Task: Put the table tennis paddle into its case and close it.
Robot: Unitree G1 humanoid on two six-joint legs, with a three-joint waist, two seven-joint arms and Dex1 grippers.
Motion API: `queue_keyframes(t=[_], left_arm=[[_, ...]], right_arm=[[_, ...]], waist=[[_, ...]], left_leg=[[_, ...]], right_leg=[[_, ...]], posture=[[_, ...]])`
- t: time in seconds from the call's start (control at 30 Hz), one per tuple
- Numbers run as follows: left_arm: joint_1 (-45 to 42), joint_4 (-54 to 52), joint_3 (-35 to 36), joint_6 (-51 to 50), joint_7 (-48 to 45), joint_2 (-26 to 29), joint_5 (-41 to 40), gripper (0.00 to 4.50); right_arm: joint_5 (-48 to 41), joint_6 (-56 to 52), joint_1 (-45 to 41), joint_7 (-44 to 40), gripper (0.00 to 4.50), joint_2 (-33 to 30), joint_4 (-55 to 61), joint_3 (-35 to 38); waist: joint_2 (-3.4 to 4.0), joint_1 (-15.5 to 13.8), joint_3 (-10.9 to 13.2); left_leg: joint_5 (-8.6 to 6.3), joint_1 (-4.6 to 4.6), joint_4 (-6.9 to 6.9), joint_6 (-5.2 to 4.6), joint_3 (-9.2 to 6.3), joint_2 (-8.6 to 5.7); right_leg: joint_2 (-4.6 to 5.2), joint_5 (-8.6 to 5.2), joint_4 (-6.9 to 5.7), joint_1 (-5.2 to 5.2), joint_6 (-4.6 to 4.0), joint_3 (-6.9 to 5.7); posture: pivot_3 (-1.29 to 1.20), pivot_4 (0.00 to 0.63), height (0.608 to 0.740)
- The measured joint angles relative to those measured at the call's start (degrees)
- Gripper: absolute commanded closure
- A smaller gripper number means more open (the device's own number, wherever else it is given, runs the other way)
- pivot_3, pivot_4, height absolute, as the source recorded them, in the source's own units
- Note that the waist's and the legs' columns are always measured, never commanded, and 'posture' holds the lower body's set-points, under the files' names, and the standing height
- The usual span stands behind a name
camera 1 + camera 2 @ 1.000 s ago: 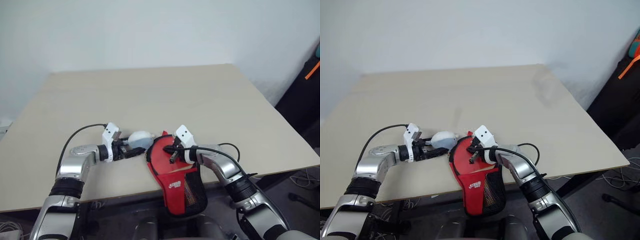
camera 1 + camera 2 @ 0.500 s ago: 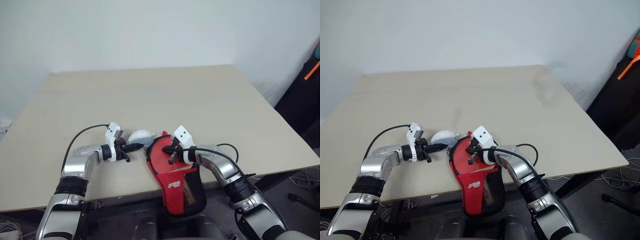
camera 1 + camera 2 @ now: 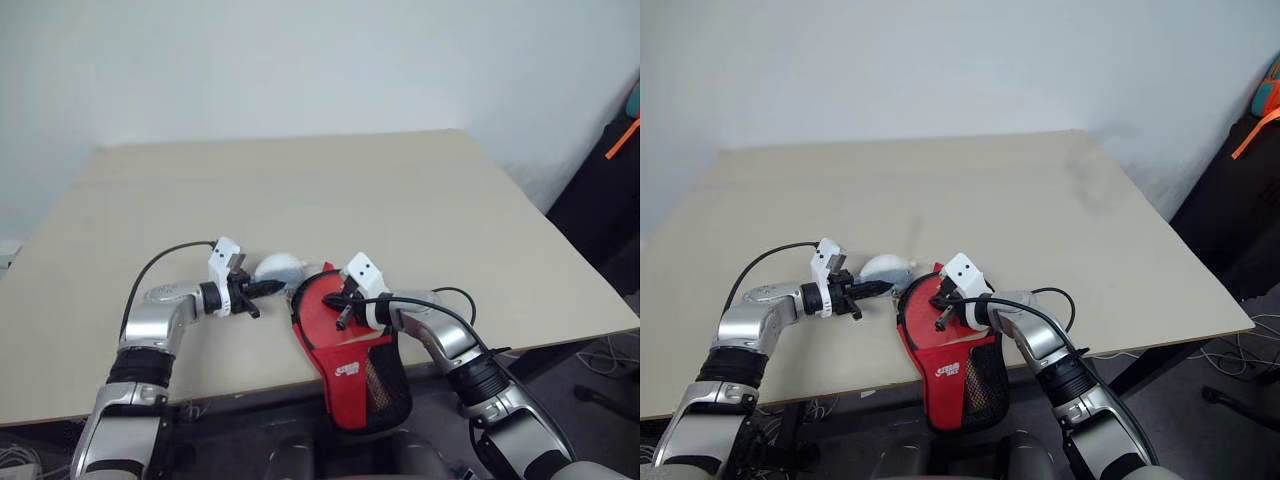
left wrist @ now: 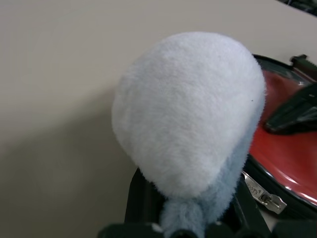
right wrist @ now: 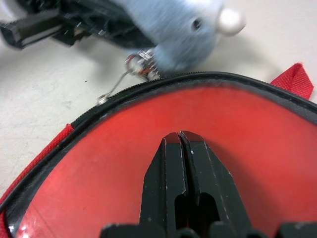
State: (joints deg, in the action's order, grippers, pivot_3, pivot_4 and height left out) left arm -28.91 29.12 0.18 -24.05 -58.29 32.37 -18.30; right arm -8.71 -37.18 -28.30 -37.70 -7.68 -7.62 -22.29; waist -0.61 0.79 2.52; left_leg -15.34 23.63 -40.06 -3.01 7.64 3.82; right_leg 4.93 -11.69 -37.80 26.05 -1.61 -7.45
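The red case [image 3: 345,340] lies at the table's front edge, its black mesh pocket end hanging over the edge. Its zip looks shut along the rounded end [image 5: 148,84]. The paddle shows through the case's clear window. My right gripper [image 3: 342,318] is shut, with its tips resting on the case's window. A fluffy whitish-blue lump [image 3: 280,267] lies just left of the case, joined to the zip by a small metal chain [image 5: 121,79]. My left gripper [image 3: 268,288] is shut on the lump's narrow end [image 4: 193,218].
The pale table [image 3: 300,190] stretches away toward a white wall. A black cable [image 3: 455,293] loops beside my right arm. Dark items with an orange strap [image 3: 625,140] stand beyond the table's right edge.
My left gripper, open around the fluffy lump a second ago, has shut on it. The right gripper has stayed on the case.
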Motion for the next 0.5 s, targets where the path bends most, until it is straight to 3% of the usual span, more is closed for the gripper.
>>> queue_keyframes(t=[0.3,0.5], left_arm=[[-9.0,14.1,-0.7,6.3,2.2,-2.3,5.4,4.36],[-15.1,22.5,-1.1,10.0,5.9,-6.7,8.7,4.36]], right_arm=[[0.0,0.5,0.1,-0.1,4.50,0.0,0.0,-0.7],[0.4,1.1,0.1,-0.1,4.50,0.1,-0.1,-1.0]], waist=[[-0.10,0.5,-0.1],[-0.19,0.7,-0.1]], left_leg=[[0.01,0.01,-0.02,-0.01,0.00,0.00],[0.01,0.01,-0.06,-0.01,-0.02,-0.01]], right_leg=[[-0.02,0.00,-0.02,-0.01,0.00,-0.02],[-0.02,0.00,-0.04,-0.03,0.00,-0.04]], posture=[[0.00,0.000,0.706],[0.00,0.000,0.706]])
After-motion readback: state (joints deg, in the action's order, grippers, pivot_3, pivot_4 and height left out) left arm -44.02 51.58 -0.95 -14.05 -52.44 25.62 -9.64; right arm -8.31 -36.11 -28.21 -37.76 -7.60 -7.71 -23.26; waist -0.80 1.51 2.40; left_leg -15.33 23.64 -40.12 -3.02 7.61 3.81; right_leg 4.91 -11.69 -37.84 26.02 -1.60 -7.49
